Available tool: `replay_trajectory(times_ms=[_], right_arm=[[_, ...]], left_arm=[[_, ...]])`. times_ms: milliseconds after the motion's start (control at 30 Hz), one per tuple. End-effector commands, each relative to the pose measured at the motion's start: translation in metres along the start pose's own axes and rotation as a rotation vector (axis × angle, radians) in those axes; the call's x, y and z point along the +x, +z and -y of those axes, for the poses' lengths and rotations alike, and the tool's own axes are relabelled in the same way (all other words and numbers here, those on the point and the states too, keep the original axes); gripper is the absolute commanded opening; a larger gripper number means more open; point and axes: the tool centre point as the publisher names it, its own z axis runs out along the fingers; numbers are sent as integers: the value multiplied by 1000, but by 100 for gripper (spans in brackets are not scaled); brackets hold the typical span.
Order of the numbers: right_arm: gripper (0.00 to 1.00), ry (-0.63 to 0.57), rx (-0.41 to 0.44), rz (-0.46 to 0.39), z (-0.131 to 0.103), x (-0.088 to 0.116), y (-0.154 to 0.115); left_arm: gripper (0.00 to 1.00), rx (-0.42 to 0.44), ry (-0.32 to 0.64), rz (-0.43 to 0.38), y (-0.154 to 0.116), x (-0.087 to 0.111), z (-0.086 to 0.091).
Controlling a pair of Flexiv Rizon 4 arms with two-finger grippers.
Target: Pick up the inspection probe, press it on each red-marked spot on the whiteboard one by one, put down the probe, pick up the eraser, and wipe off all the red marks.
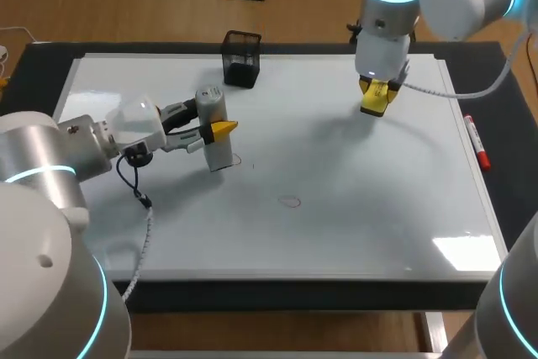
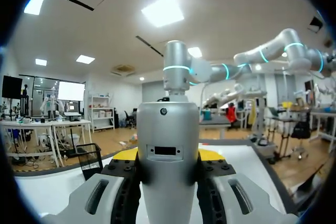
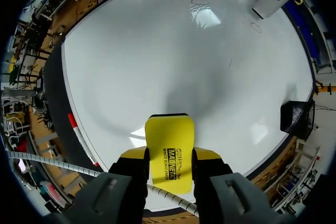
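Probing seems in hand: our left gripper (image 1: 217, 130) clamps the probe (image 1: 218, 153) upright above the whiteboard (image 1: 353, 208), right gripper (image 3: 169, 163) pinching the eraser (image 3: 169, 137); next, move toward the faint ring (image 1: 290, 201).

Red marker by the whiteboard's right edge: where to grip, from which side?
Take the slim red-and-white marker pen mid-barrel, straight down from above, closing across its narrow width: it lies flat along the white whiteboard's right edge. The right tool is nearest but shut on the yellow block eraser.
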Motion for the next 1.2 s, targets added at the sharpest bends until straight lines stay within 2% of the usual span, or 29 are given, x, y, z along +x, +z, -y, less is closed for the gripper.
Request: replay_trajectory(times_ms=[33, 700, 1200], right_arm=[[0, -1, 1, -3, 1, 0, -1], [0, -1, 1, -3, 1, 0, -1], [0, -1, 1, -3, 1, 0, -1]], left_arm=[[0, -6, -9, -108, 8, -10, -6], [0, -41, -26, -224, 30, -16, -15], [0, -62, -45, -242, 36, -18, -23]])
